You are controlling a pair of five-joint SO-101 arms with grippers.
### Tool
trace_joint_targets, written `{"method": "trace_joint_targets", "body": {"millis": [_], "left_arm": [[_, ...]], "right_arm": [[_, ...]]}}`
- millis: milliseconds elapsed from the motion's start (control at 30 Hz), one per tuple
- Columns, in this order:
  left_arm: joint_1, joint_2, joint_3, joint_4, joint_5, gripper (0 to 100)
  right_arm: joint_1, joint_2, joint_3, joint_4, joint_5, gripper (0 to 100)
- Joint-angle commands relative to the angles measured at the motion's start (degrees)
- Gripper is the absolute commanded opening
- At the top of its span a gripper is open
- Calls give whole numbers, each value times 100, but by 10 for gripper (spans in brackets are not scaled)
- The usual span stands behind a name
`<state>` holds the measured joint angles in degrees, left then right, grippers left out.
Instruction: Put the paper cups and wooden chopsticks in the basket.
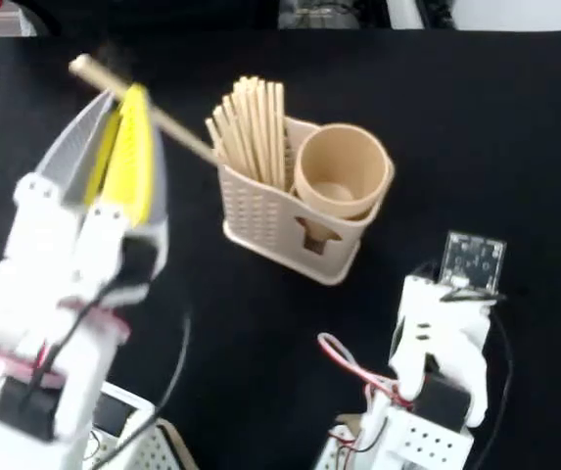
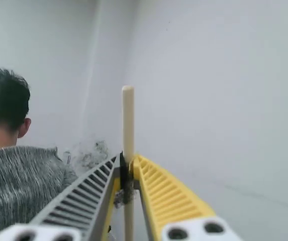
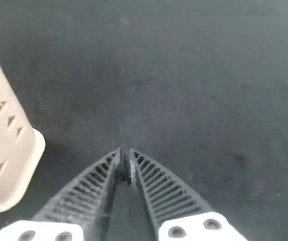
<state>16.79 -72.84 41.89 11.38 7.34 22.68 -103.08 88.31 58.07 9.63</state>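
Jutting through the left end effector [image 1: 131, 95] (near the basket [image 1: 260, 211]), one clamped chopstick [image 1: 180, 133].

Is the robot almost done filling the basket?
Nearly. A cup and a bunch of chopsticks already stand in the basket. The left tool grips one more chopstick, not yet inside. That one has to go in next.

Upright chopsticks [image 1: 256, 127], paper cup [image 1: 342, 171] crowd the basket [image 1: 270, 217].
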Motion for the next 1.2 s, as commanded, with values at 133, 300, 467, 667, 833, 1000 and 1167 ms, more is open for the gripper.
{"method": "trace_joint_targets", "body": {"millis": [133, 300, 467, 667, 833, 1000, 1167], "left_arm": [[40, 1574, 92, -1011, 325, 28], [13, 2004, 119, -1011, 536, 28], [-4, 2189, 110, -1020, 563, 28], [4, 2198, 242, -976, 545, 30], [145, 2207, 198, 193, 615, 137], [277, 2233, -312, 1125, 844, 145], [92, 2998, -1385, 2479, 853, 145]], "right_arm": [[-229, -374, -13, -79, -53, 14], [-316, -374, -13, -79, -44, 14], [-316, -374, -4, -70, -35, 14], [-316, -374, -4, -70, -35, 14], [-343, -374, 84, -70, -26, 14], [-343, -374, 84, -70, -26, 14], [-343, -374, 84, -70, -26, 14]]}}
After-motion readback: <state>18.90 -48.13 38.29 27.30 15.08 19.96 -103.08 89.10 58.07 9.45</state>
